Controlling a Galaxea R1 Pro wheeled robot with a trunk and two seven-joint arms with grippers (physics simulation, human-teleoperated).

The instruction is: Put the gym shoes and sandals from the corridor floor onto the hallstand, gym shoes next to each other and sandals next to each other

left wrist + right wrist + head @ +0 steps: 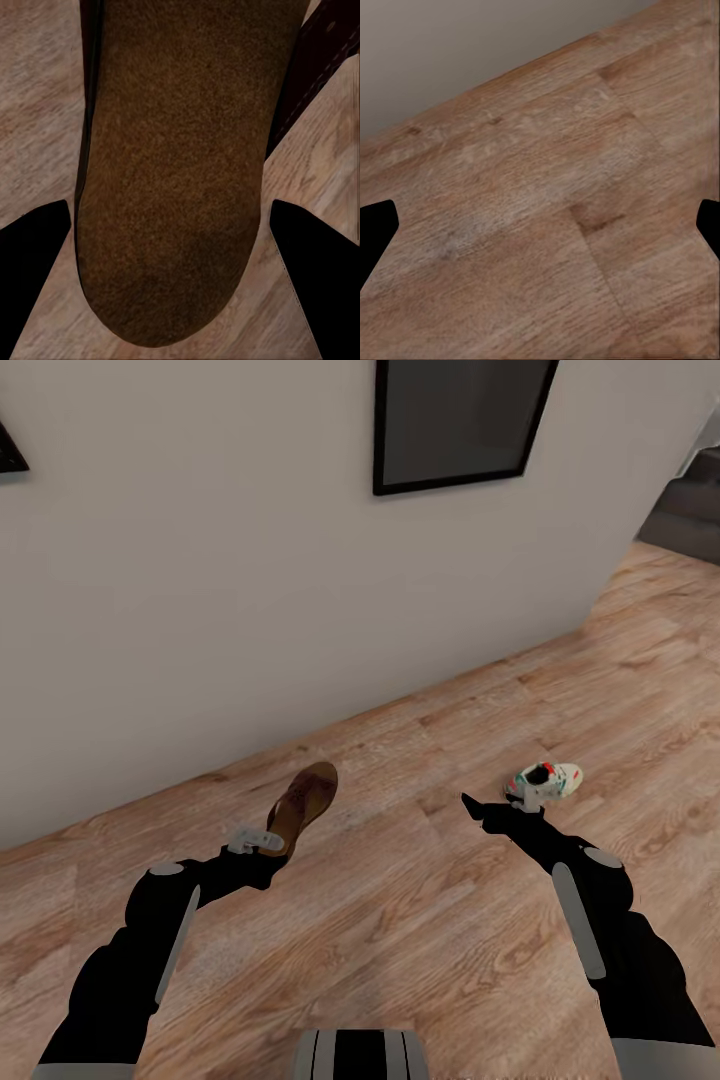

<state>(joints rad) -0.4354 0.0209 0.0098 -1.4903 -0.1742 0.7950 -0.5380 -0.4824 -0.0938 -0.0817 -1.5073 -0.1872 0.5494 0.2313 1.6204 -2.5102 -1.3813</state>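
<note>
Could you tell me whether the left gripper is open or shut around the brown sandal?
Shut. The left gripper has its black fingertips closed on either side of the brown leather sandal.

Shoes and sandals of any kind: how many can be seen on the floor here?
1. One brown sandal is held off the floor, between the closed left gripper fingers. One white gym shoe lies just beyond the right gripper. Others may lie outside the views.

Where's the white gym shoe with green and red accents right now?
The white gym shoe lies on the wood floor at the head view's right, just beyond the right gripper.
</note>
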